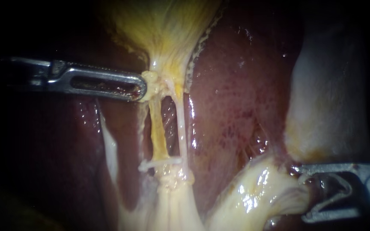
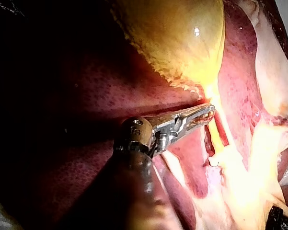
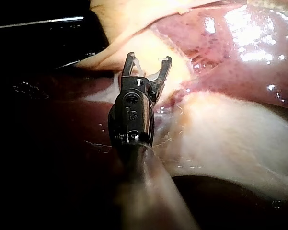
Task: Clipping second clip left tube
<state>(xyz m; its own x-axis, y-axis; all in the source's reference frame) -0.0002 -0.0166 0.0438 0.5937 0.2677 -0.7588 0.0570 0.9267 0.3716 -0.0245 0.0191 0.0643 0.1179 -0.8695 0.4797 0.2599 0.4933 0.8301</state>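
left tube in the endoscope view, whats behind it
Dark red liver shows behind, in the gap between the left tube and the thinner right tube. A whitish clip crosses its lower end. Whatever lies directly behind the tube itself is covered.

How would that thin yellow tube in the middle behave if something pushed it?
The thin yellow tube would likely bend rather than resist: it spans open space as a slim strand. The tissue looks wet, so it is probably slippery. Being so thin, it may tear easily.
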